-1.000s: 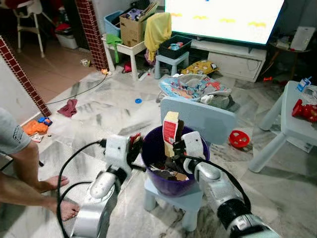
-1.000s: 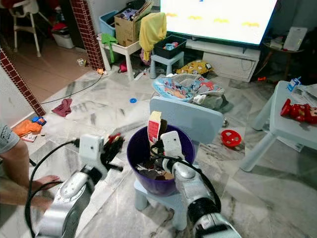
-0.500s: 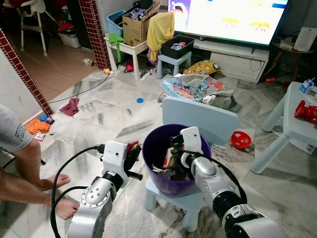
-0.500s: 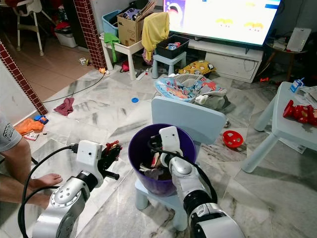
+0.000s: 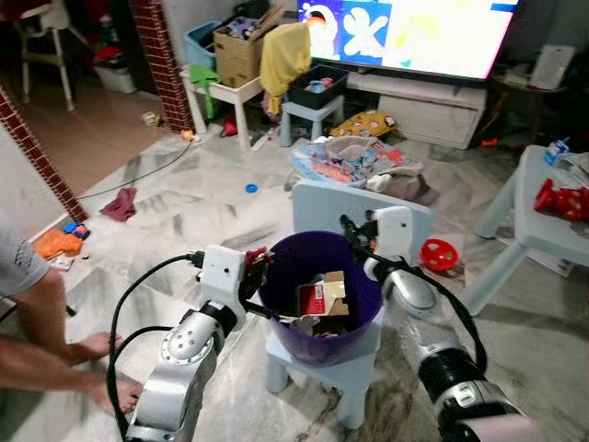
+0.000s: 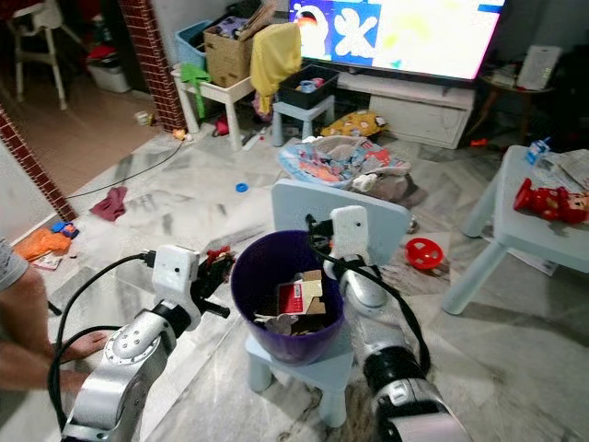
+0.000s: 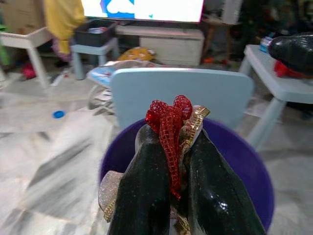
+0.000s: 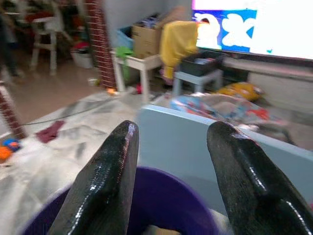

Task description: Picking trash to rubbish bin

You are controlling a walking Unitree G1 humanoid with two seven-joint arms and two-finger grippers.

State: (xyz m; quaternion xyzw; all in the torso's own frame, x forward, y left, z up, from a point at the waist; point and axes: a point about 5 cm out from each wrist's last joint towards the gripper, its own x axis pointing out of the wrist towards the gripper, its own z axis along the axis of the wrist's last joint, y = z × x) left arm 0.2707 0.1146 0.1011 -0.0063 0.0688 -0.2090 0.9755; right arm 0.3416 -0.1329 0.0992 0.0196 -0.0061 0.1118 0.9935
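My left gripper (image 7: 168, 161) is clamped on a red mesh scrap (image 7: 168, 120) just outside the purple bin (image 5: 276, 304) rim; looks light, limp, snag-prone, so pinch the bunched middle; right gripper (image 8: 168, 161) spread empty over the bin's far rim.

Purple bin (image 5: 361, 318): smooth plastic, slight sheen. Inside it, a matt cardboard carton (image 5: 321, 295). Pale blue chair (image 5: 322, 204): matt plastic. Floor (image 5: 175, 207): polished marble-look tile, glossy. Left gripper (image 7: 172, 147) fingers (image 7: 145, 196) glossy black, clamped on red mesh ribbon (image 7: 169, 122), open weave, with glittery gold trim. Right gripper (image 8: 171, 147) fingers also shiny black.
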